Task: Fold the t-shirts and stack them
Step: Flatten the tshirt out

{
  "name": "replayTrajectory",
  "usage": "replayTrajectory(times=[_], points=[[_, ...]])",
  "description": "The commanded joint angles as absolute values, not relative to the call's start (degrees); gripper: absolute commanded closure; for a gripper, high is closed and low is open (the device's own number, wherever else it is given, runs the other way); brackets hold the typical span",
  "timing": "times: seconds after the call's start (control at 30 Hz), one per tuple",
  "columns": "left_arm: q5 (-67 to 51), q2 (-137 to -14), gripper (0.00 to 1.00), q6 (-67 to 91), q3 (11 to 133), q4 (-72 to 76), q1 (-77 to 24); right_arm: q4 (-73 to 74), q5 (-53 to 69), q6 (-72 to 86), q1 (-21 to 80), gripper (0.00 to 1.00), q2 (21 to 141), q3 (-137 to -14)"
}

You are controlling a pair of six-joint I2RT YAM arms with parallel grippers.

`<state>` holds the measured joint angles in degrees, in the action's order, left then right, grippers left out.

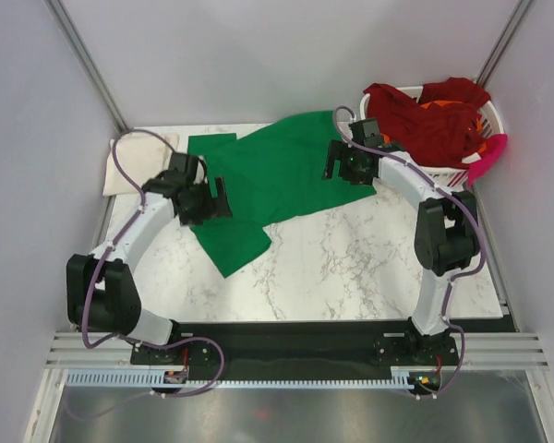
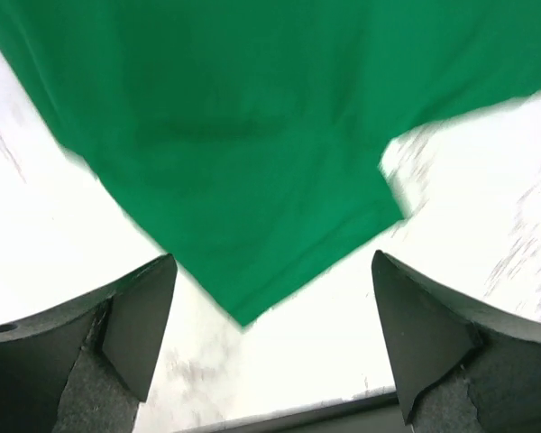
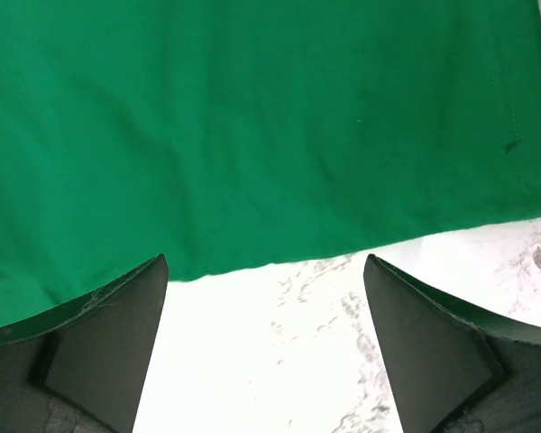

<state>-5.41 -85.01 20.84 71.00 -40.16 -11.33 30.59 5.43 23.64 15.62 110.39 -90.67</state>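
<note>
A bright green t-shirt (image 1: 277, 180) lies spread on the marble table (image 1: 369, 263), with one sleeve or corner pointing toward the near left. My left gripper (image 1: 212, 198) hovers open above its left part. In the left wrist view the green t-shirt (image 2: 252, 135) ends in a corner between the wide-apart fingers (image 2: 135, 334), and my left gripper (image 2: 272, 266) holds nothing. My right gripper (image 1: 343, 166) stands open over the shirt's right edge. In the right wrist view the hem of the green t-shirt (image 3: 252, 126) runs just beyond my empty right gripper (image 3: 263, 266).
A folded cream t-shirt (image 1: 134, 161) lies at the far left of the table. The white slatted basket (image 1: 492, 115) at the far right holds dark red t-shirts (image 1: 425, 115) and an orange one, with pink cloth (image 1: 487, 157) hanging over its side.
</note>
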Motion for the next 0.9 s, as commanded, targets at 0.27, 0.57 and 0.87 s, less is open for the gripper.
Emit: replayTrajectory(times=[0.27,0.57,0.87], points=[[-8.72,-74.45,0.05,33.04,48.17,-26.72,-13.79,25.40,4.84,23.11,13.71,0.02,119.53,-94.84],[-4.48,-78.31,0.08,36.56,43.24,-26.81,-16.60,24.87,3.51,22.59,13.89,0.02,118.57,-87.81],[-4.48,-85.60,0.08,36.56,42.63,-26.81,-20.03,22.76,8.43,24.34,13.80,0.02,110.22,-79.99]])
